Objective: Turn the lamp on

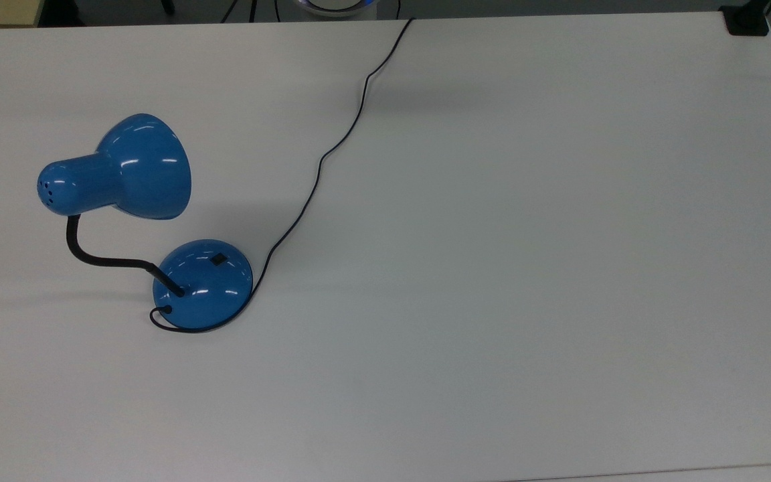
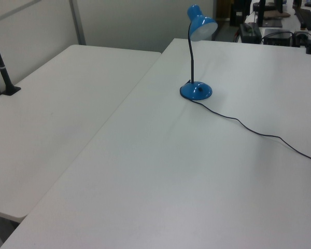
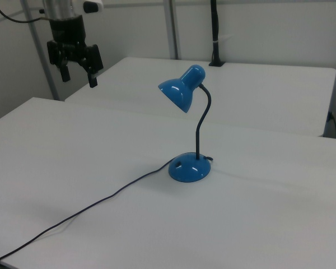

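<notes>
A: White tabletop (image 1: 492, 268), bare apart from one item; a second table butts against it, partition walls behind. Where's the gripper?

B: Gripper (image 3: 78, 72) hangs high at the right view's upper left, well above the table, well apart from everything. Fingers (image 3: 92, 67) point down, spread apart, nothing between them.

A: Prob parked up there so the workspace stays unobstructed. And the lamp?

B: Lamp (image 3: 189, 134) stands upright on the table. Top view has it toward the top view's left; left view has it at the far end; right view has it mid-frame. Base (image 1: 203, 284) is a round blue dome, flat on the surface.

A: Switch?

B: Small black switch (image 1: 218, 259) sits on the dome's upper slope, on the side facing the shade (image 1: 138, 167). Black neck (image 1: 101, 258) rises from the opposite edge of the base, curves over, carries the shade tilted downward.

A: So the neck isn't above the switch. Approach from overhead looks free, imo.

B: Agreed. Shade overhangs off to one side of the base in the top view, not over the switch.

A: Cord?

B: Cord (image 1: 322, 161) exits the base near the neck, loops round the rim, snakes off across the table to the far edge in the top view. Lies flat, slack.

A: Lit?

B: No glow visible under the shade. Task not yet begun, I'd judge.
</notes>
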